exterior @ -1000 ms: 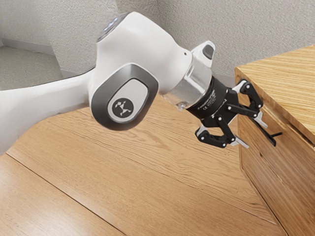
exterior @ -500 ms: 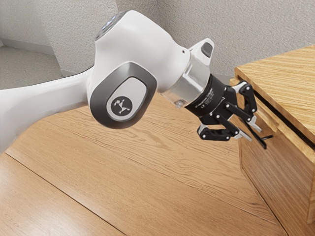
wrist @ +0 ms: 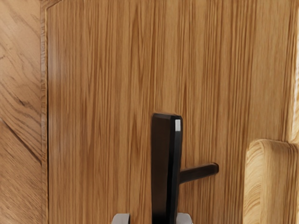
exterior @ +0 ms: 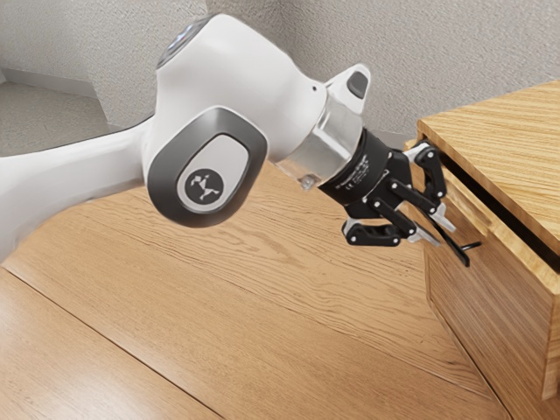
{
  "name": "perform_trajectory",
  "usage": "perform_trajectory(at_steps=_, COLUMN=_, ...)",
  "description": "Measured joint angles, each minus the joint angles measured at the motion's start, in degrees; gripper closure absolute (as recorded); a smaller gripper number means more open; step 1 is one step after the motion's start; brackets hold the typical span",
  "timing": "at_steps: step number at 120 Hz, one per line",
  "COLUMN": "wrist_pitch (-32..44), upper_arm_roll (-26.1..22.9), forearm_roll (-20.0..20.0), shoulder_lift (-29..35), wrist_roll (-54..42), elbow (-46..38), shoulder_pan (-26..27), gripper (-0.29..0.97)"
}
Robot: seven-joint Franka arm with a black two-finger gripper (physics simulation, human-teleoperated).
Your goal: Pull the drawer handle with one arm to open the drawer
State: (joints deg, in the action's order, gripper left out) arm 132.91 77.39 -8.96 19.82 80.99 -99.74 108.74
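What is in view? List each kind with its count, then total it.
cabinet: 1
drawer: 1
handle: 1
arm: 1
claw: 1
Total: 5

drawer front: oak-toned panel, grain running along the handle's length. handle: black bar, standing off the panel on a black stem. two pale fingertips: one either side of the bar, only the right one against it. rounded wooden edge: just beside the stem's end. plank floor: past the panel's edge, on the side away from the stem
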Motion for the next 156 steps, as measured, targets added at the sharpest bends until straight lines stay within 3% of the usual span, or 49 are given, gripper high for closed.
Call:
perform_trajectory(at_steps=31, wrist_pitch=-0.2, upper_arm_roll=-4.2, forearm_roll=0.2, shoulder_lift=0.0, wrist_roll=-0.2, elbow=-1.4, shoulder_pan=-3.9, gripper=0.66)
perform_trajectory(at_steps=48, wrist_pitch=-0.3, upper_arm_roll=-8.6, forearm_roll=0.2, shoulder_lift=0.6, wrist_roll=-0.2, elbow=-3.6, shoulder_pan=-9.1, gripper=0.65)
perform_trajectory(at_steps=72, wrist_pitch=-0.4, upper_arm_roll=-10.6, forearm_roll=0.3, shoulder_lift=1.1, wrist_roll=-0.3, elbow=-4.6, shoulder_pan=-11.7, gripper=0.65)
perform_trajectory(at_steps=86, wrist_pitch=-0.6, upper_arm_roll=-15.2, forearm_roll=0.3, shoulder_lift=2.2, wrist_roll=-0.2, elbow=-6.4, shoulder_pan=-16.9, gripper=0.65)
perform_trajectory(at_steps=156, wrist_pitch=-1.2, upper_arm_roll=-25.9, forearm_roll=0.3, shoulder_lift=6.8, wrist_roll=-0.3, elbow=-12.5, shoulder_pan=-28.1, gripper=0.65)
